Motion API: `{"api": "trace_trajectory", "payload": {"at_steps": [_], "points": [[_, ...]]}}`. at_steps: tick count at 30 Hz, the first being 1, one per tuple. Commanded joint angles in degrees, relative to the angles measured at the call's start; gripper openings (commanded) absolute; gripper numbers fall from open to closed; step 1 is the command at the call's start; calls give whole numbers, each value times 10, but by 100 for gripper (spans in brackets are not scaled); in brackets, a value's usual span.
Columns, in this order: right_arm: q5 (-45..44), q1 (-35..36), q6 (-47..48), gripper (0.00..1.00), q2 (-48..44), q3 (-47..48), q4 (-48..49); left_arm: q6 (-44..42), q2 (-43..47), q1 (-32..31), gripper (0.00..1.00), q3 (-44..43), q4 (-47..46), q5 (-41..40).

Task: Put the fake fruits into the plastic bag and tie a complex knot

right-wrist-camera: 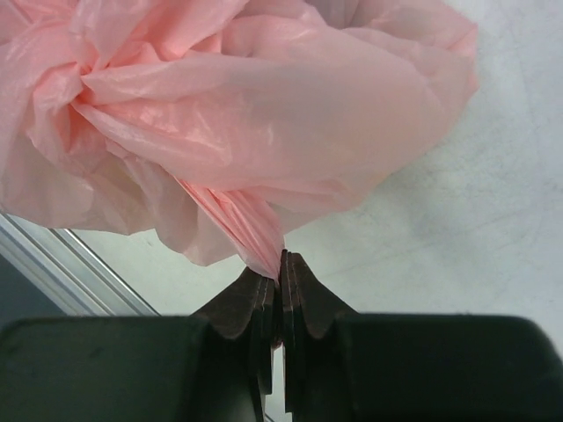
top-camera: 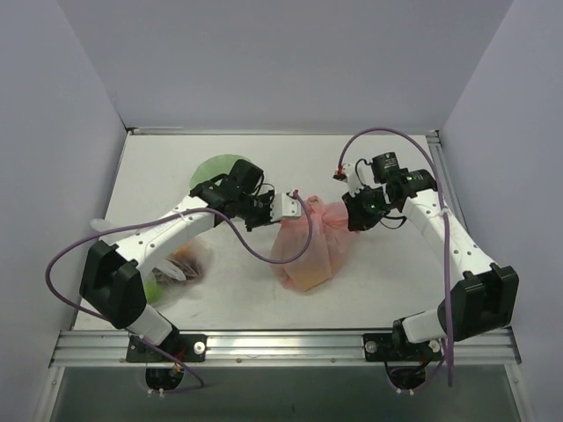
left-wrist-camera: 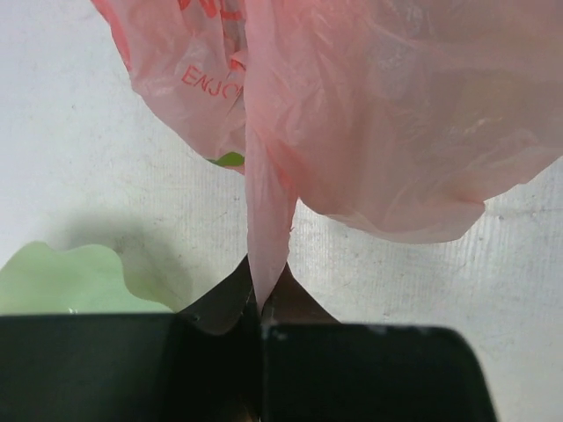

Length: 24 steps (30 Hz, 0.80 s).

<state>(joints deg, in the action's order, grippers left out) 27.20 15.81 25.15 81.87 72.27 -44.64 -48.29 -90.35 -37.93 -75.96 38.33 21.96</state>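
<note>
The white counter (top-camera: 264, 158) holds everything. In the middle of it sits the pink bag (top-camera: 312, 246), full and puffy, between the two arms. Off to the left, under the left arm, lies a clear bag (top-camera: 180, 264) with other fruit in it. Behind that arm is a green round thing (top-camera: 220, 169). Those two are not part of the job.

The left hand (top-camera: 295, 204) is at the top left of the bag. Its own camera shows it shut tight on the left strip (left-wrist-camera: 264, 229), a thin band of pink plastic that runs up into the bag. The right hand (top-camera: 356, 213) is at the top right of the bag. Its camera shows it pinched shut on the right strip (right-wrist-camera: 242, 233). Above that strip the plastic is pulled into a tight bunch (right-wrist-camera: 84, 88). Whether that bunch is a knot cannot be told.

The fruits (top-camera: 308, 277) seem to be inside the bag. An orange glow shows low down through the pink, and a small green bit peeks out in the left camera.

So the filling looks done, and the tying is the step in hand. The next move likely calls for pulling the two strips apart to tighten the tie. Both hands must hold firm but pull gently, since the thin plastic could tear or slip free.
</note>
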Motion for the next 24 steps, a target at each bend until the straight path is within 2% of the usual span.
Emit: {"api": "trace_trajectory", "payload": {"at_steps": [1,7,12,24], "points": [[-69,-27,13,0,-42,-17,-12,57,53,23,0,27,-7,-60],[-117,-69,47,0,-68,-50,4,101,92,81,0,65,-16,-83],[-133,-120,88,0,-71,-83,16,103,111,126,0,109,-17,-78],[-147,-210,148,0,-54,-172,87,77,108,173,0,162,-22,-68]]}}
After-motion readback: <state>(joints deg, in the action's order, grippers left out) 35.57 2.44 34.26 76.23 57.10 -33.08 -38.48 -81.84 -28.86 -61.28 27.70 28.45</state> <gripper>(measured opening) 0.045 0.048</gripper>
